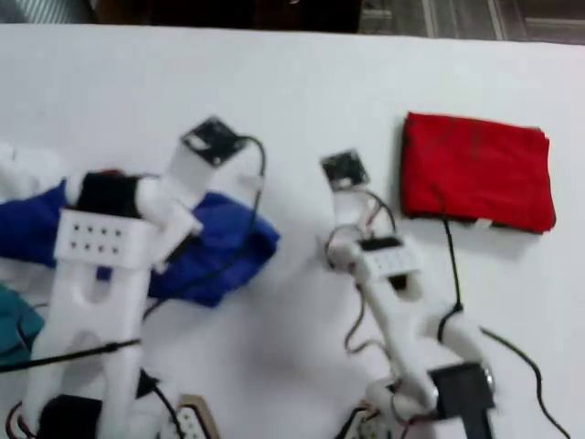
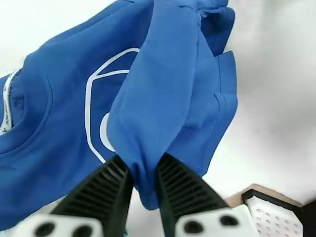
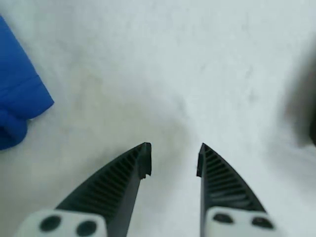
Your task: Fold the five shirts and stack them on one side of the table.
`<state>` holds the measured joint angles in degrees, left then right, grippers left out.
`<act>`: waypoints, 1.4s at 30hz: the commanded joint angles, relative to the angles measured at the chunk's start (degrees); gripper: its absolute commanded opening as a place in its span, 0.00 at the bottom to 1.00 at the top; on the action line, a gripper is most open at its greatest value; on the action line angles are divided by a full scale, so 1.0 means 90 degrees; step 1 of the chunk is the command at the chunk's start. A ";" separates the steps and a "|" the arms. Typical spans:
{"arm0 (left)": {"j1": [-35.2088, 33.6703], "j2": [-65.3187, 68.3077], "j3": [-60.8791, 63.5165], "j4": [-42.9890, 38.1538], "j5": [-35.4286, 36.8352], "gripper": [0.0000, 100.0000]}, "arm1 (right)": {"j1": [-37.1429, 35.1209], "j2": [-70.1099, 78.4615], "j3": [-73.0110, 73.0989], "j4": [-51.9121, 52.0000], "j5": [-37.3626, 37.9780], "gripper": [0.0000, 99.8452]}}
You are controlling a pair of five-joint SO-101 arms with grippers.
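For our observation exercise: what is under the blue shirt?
White table shows around the blue shirt, whose fold the left tool pinches; whatever lies beneath the cloth is covered.

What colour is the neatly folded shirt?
The folded shirt is red; the high view shows it best.

The blue shirt [image 2: 59, 98] is showing one even mid-blue, and it is carrying a white print: a thin angular outline with a solid white patch inside it. Its neck band is showing white with tiny dark marks. The left jaws are showing black ribbed faces above white bases, and the right jaws are showing the same black and white. The red shirt [image 1: 475, 169] is showing plain bright red. The tabletop [image 1: 302, 82] is showing plain white. The left arm [image 1: 91, 265] and the right arm [image 1: 402, 311] are wearing white shells with black blocks and black cables. A teal cloth [image 1: 11, 329] is showing dark green-blue
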<state>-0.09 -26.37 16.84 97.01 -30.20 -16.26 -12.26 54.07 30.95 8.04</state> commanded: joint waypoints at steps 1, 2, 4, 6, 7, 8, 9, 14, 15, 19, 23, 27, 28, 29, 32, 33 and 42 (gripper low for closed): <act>-0.0274 -0.0205 0.0063 0.0371 -0.0127 0.02 | -0.0161 0.0357 -0.0762 0.0532 -0.0059 0.16; -0.0479 -0.0205 0.0200 0.0420 -0.0127 0.03 | -0.0288 0.0396 -0.0772 0.0601 -0.0059 0.16; -0.1006 -0.0205 0.0405 0.0410 -0.0137 0.05 | -0.0562 0.0386 -0.0772 0.0630 -0.0059 0.16; -0.1514 -0.0205 0.0435 0.0342 -0.0186 0.13 | -0.0747 0.0386 -0.0791 0.0630 -0.0059 0.17; -0.1700 -0.0205 0.0415 0.0293 -0.0205 0.18 | -0.0825 0.0386 -0.0811 0.0591 -0.0039 0.18; -0.1846 -0.0205 0.0405 0.0244 -0.0176 0.22 | -0.0884 0.0386 -0.0889 0.0581 -0.0039 0.20; -0.1963 -0.0205 0.0376 0.0244 -0.0176 0.26 | -0.0952 0.0435 -0.1045 0.0630 -0.0049 0.22; -0.2354 -0.0215 -0.0230 0.0469 -0.0166 0.25 | -0.1070 0.0435 -0.1875 0.0904 -0.0059 0.26; -0.2491 -0.0215 -0.0493 0.0518 -0.0166 0.25 | -0.1118 0.0444 -0.2100 0.1001 -0.0059 0.26; -0.3565 -0.0215 -0.1587 0.0508 -0.0195 0.25 | -0.1529 0.0444 -0.2774 0.1617 -0.0449 0.26; -0.4689 -0.0205 -0.2164 0.0498 -0.0215 0.25 | -0.2339 0.0474 -0.2842 0.1763 -0.0899 0.26; -0.5480 -0.0156 -0.2134 0.0488 -0.0234 0.25 | -0.2945 0.0904 -0.2813 0.1587 -0.0899 0.26; -0.5617 -0.0156 -0.2076 0.0469 -0.0244 0.25 | -0.3023 0.1118 -0.2803 0.1441 -0.0889 0.26; -0.5753 -0.0186 -0.1998 0.0440 -0.0283 0.25 | -0.3062 0.1372 -0.2813 0.1294 -0.0821 0.26; -0.6056 -0.0195 -0.1665 0.0440 -0.0615 0.25 | -0.3072 0.2193 -0.2999 0.1031 -0.0586 0.26; -0.6154 -0.0195 -0.1568 0.0440 -0.0713 0.25 | -0.3062 0.2408 -0.3126 0.1070 -0.0567 0.26; -0.6672 -0.0205 -0.1216 0.0274 -0.0791 0.25 | -0.2564 0.2965 -0.3878 0.1841 -0.0586 0.04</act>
<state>-59.25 -26.46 5.85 100.09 -37.05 -42.46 14.20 20.84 46.95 2.77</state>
